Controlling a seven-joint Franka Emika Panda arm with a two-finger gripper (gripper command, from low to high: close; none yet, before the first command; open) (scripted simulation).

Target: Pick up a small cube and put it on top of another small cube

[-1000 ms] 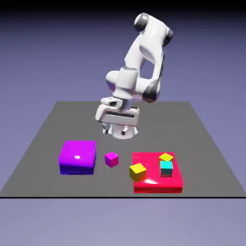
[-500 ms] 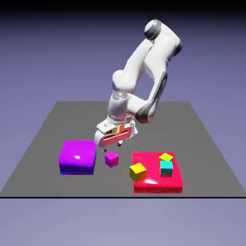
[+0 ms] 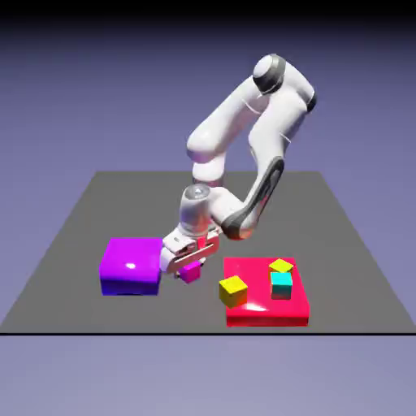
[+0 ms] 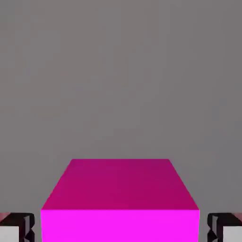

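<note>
While the arm point(image 3: 244, 138) bends down toward the lower-middle of the exterior view, the tool point(image 3: 189, 262) sits low over the small magenta cube point(image 3: 190, 273), placed so the cube falls between its fingers, which reads as the grasp step of the pick. In the hand view the magenta cube point(image 4: 120, 201) fills the bottom centre, square to the camera, with one dark grey fingertip point(image 4: 17, 228) at the bottom left corner and the other at the bottom right. Both tips stand just outside the cube's side faces with a thin gap showing, so the tool is spread apart, straddling the cube and not clamped on it yet. The cube rests on the grey surface point(image 3: 73, 219), just right of the large purple block point(image 3: 130, 265) and just left of the red slab point(image 3: 266, 305). That slot between block and slab is tight, likely why the tool comes straight down from above. On the slab sit a cyan cube point(image 3: 281, 284) and a yellow cube point(image 3: 281, 266) behind it, while a second yellow cube point(image 3: 233, 291) sits at the slab's left edge; whether it rests on or against the slab is unclear. One of these small cubes is probably the stacking target. Next move judged: close the fingers evenly, then lift clear before crossing right.
</note>
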